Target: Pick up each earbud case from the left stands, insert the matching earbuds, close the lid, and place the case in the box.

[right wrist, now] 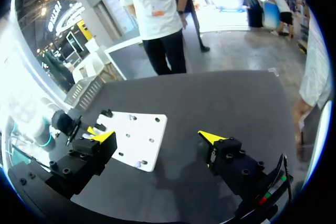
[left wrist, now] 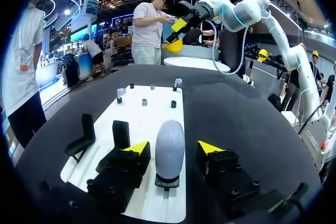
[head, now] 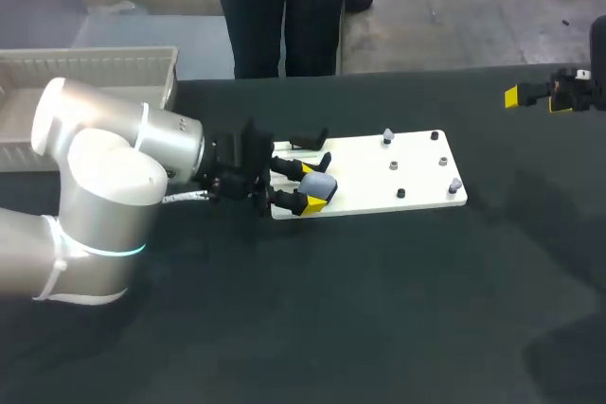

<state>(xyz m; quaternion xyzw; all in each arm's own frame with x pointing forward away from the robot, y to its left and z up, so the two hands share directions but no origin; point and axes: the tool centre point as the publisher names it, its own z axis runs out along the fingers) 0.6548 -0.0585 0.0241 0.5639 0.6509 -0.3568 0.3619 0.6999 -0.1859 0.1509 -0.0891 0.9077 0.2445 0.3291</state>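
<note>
A grey-blue earbud case [head: 320, 184] stands upright on a black stand at the near-left corner of the white board [head: 379, 172]. My left gripper [head: 311, 186] straddles it. In the left wrist view the case [left wrist: 169, 148] sits between the yellow fingertips [left wrist: 137, 148] with a narrow gap on each side, so the gripper is open. Small pale earbuds [head: 387, 135] [head: 455, 184] sit on pegs on the board's right part. My right gripper [head: 535, 94] hangs open and empty high over the far right of the table; in its own view the right gripper [right wrist: 157, 140] has nothing between its fingers.
A white slatted box [head: 95, 68] stands at the back left, behind my left arm. Two empty black stands [left wrist: 121, 132] [left wrist: 81, 135] rise beside the case. Short black pegs [left wrist: 144, 102] dot the board's far part.
</note>
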